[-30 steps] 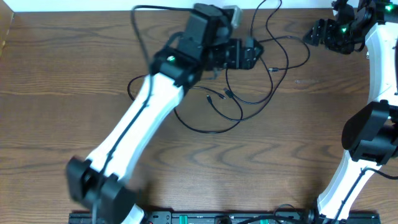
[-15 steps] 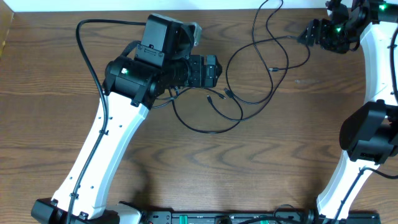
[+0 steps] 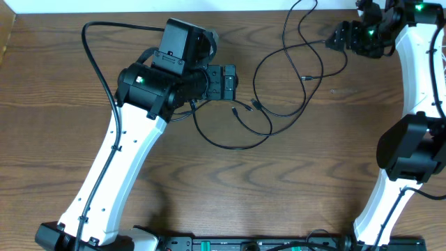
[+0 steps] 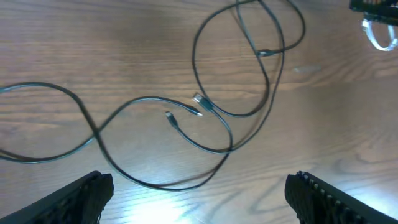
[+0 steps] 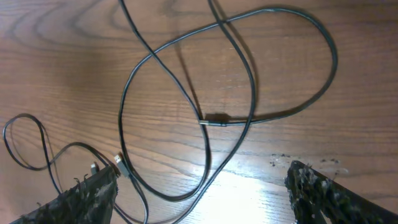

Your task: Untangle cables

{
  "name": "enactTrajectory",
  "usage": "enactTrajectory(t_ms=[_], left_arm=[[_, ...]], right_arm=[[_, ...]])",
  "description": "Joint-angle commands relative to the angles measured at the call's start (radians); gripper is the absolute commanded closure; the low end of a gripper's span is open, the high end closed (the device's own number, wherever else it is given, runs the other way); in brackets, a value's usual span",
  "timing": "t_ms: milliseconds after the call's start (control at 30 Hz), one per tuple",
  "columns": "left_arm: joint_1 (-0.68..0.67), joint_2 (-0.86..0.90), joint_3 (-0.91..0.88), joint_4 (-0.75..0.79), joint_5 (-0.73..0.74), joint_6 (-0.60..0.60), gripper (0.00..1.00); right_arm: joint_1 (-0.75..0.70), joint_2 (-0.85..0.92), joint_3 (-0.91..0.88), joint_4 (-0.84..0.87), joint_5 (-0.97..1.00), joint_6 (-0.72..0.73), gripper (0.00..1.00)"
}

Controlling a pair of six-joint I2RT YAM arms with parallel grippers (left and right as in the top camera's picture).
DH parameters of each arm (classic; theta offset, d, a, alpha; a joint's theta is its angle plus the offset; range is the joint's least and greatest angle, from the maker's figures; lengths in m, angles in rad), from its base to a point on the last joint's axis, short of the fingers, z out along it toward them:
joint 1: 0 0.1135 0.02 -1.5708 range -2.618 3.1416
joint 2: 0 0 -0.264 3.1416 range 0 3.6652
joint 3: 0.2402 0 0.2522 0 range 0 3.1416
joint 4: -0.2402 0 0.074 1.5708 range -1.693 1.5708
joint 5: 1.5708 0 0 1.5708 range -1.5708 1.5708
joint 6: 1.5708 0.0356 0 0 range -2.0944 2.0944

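Left arm (image 3: 115, 160): white link ran from the near-left base up and right to a black elbow with a green light. The wrist was bent so the left pincer (image 3: 232, 82) pointed right, high over the table (image 3: 56, 104), left of centre. A thick black arm cord (image 3: 89, 56) arced off the wrist camera to the left. Left pincer fingers (image 4: 87, 193) stood wide apart with nothing between them, only bare wood and cable further out.

Cables (image 3: 237, 146): thin black, lying flat on the table in overlapping loops from just under the left pincer across to the far right. Lower loop sat near the left pincer. Two plug ends (image 3: 235, 109) lay close together mid-table. Upper loops crossed each other and ran off the far edge. A third plug (image 5: 214, 119) sat where two strands crossed.

Right arm (image 3: 408, 84): white link rose along the right edge and bent left at the top. Right pincer (image 3: 336, 39) pointed left at the far-right loops, jaws spread and gripping nothing. Cable lay on the table beyond its fingers (image 5: 311, 186).
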Motion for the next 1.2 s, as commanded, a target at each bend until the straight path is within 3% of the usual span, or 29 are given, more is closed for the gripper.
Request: enactTrajectory(t_ms=[0, 1167], left_arm=[[0.003, -0.009, 0.01, -0.006, -0.069, 0.005, 0.06], [0.003, 0.026, 0.002, 0.0, -0.069, 0.005, 0.06]], right_arm=[[0.025, -0.037, 0.001, -0.001, 0.024, -0.019, 0.16], [0.102, -0.037, 0.0, -0.004, 0.091, -0.022, 0.12]])
